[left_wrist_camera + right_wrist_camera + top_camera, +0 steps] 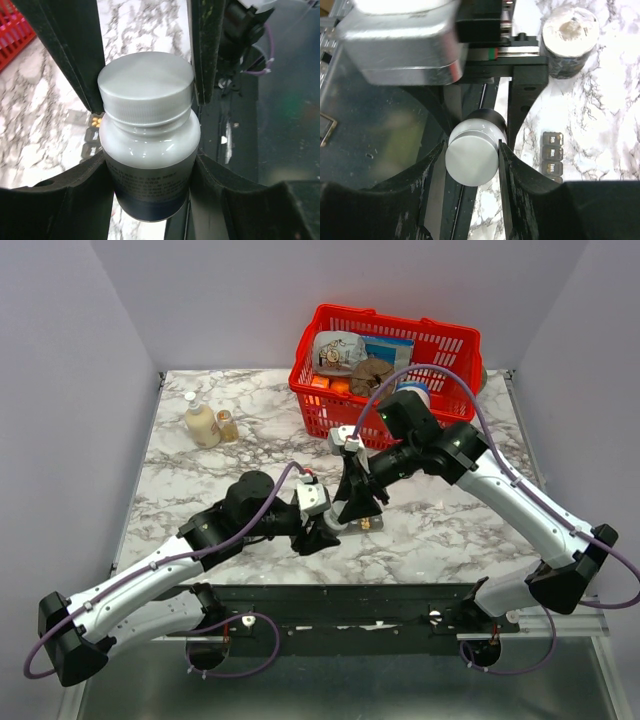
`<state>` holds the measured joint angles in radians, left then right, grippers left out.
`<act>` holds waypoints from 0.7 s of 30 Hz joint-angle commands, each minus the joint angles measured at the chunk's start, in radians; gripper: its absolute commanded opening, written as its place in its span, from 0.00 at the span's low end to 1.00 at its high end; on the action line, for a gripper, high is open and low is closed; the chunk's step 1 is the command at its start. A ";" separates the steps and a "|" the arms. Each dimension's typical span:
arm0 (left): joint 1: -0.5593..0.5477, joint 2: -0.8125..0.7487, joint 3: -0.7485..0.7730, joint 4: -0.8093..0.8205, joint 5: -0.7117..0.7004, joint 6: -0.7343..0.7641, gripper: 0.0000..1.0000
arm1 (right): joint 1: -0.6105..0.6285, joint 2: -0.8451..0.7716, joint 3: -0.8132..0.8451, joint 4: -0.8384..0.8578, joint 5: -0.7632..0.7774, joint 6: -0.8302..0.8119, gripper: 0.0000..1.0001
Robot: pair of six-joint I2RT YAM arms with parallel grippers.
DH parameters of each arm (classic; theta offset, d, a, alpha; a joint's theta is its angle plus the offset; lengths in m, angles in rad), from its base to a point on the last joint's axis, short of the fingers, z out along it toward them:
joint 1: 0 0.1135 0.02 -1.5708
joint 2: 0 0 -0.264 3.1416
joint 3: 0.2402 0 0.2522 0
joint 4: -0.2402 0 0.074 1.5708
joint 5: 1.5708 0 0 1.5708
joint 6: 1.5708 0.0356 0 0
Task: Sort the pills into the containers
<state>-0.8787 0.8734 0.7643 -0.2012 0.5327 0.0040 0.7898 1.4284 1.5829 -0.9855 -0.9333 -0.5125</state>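
L end effector [150,167] clamps on white plastic pill bottle [150,145]; R end effector [472,150] pinches its white cap [471,161]. Dark grey compartment strip [552,152] on marble counter [610,100], yellow pills in an open compartment.

table [200,470]: white marble pattern with grey veins
basket [460,350]: red mesh
pill bottle [150,150]: glossy white body, grey label band with fine dark print, dark blue at the bottom edge
cap [145,85]: white, ribbed rim
containers [552,152]: dark grey, pale lettering on the lids
pills [96,121]: yellow
arms [520,500]: white shells, black joints
cables [436,368]: purple
small bottle [201,425]: cream, white top
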 commanded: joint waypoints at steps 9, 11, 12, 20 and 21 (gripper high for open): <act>0.009 -0.039 0.038 0.331 -0.310 0.014 0.00 | 0.011 0.027 -0.127 0.200 0.157 0.420 0.47; 0.009 -0.031 0.036 0.335 -0.313 0.010 0.00 | 0.008 0.035 -0.121 0.215 0.142 0.451 0.47; 0.009 -0.028 0.035 0.324 -0.312 0.010 0.00 | 0.005 0.038 -0.116 0.217 0.134 0.454 0.48; 0.015 -0.040 -0.023 0.264 -0.257 0.016 0.00 | -0.050 0.024 -0.029 0.205 0.030 0.398 0.76; 0.017 -0.042 -0.029 0.255 -0.249 0.013 0.00 | -0.055 0.020 -0.023 0.199 0.021 0.385 0.79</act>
<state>-0.8757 0.8654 0.7490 -0.0944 0.2787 0.0223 0.7475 1.4387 1.5234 -0.7265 -0.8295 -0.1146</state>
